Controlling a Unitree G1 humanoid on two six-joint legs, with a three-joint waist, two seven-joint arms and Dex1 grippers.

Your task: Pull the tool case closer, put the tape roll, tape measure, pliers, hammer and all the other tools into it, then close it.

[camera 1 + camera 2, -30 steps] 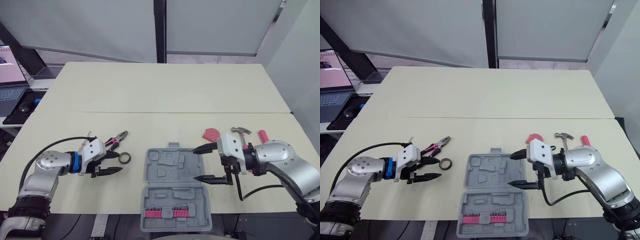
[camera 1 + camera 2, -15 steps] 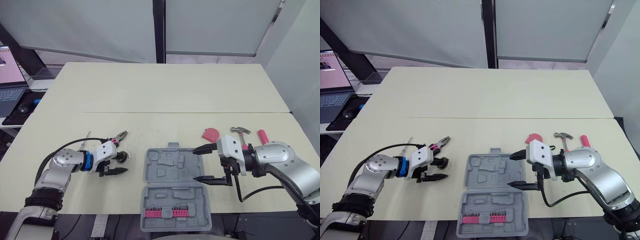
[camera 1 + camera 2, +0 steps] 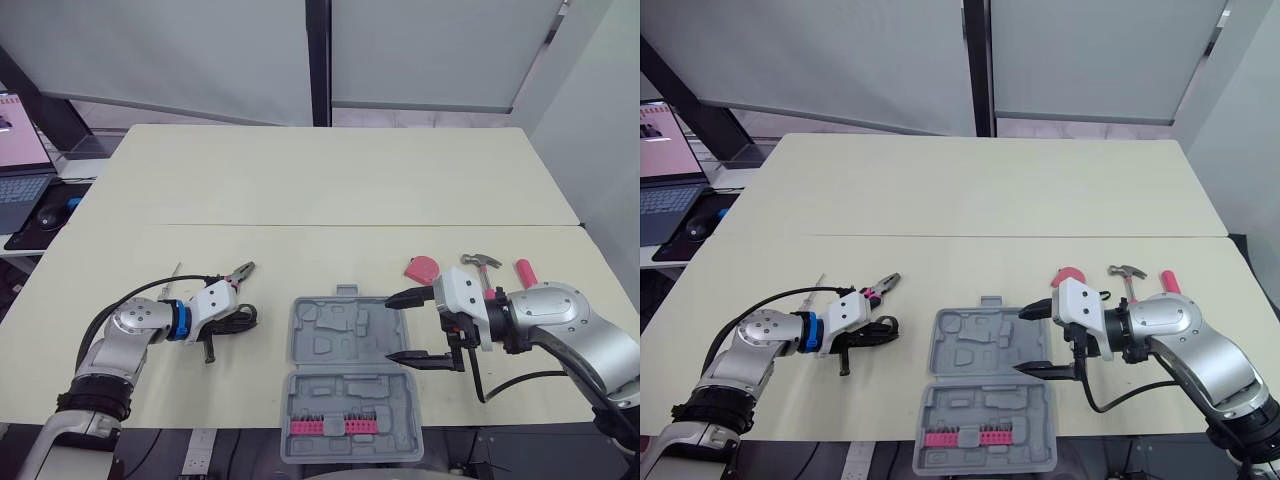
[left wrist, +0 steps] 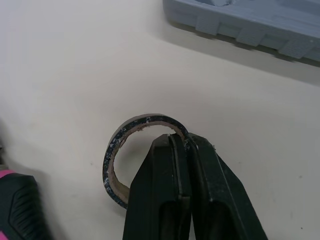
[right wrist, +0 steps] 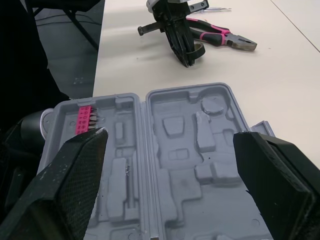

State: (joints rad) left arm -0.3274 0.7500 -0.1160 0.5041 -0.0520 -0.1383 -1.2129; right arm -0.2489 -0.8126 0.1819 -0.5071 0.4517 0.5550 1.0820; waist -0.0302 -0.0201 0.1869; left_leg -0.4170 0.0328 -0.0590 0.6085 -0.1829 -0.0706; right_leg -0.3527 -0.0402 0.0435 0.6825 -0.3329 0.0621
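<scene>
The open grey tool case (image 3: 330, 345) lies at the table's near edge. To its left, my left gripper (image 3: 243, 319) is shut on the rim of the black tape roll (image 4: 112, 150), which rests on the table; its fingers (image 4: 160, 190) pinch the ring's wall. The pink-handled pliers (image 3: 235, 277) lie just beyond it. My right gripper (image 3: 391, 328) stands open over the case's right side with nothing between its fingers. A pink tape measure (image 3: 423, 268), a hammer (image 3: 480, 262) and a pink handle (image 3: 525, 272) lie behind the right arm.
Pink bits (image 3: 333, 427) sit in the near half of the case. A thin tool (image 3: 172, 275) lies left of the pliers. A laptop (image 3: 20, 170) and a mouse (image 3: 48, 215) are on a side desk far left. The far half of the table is bare.
My left gripper has moved right to the tape roll and closed on its rim. The right arm has stayed still.
</scene>
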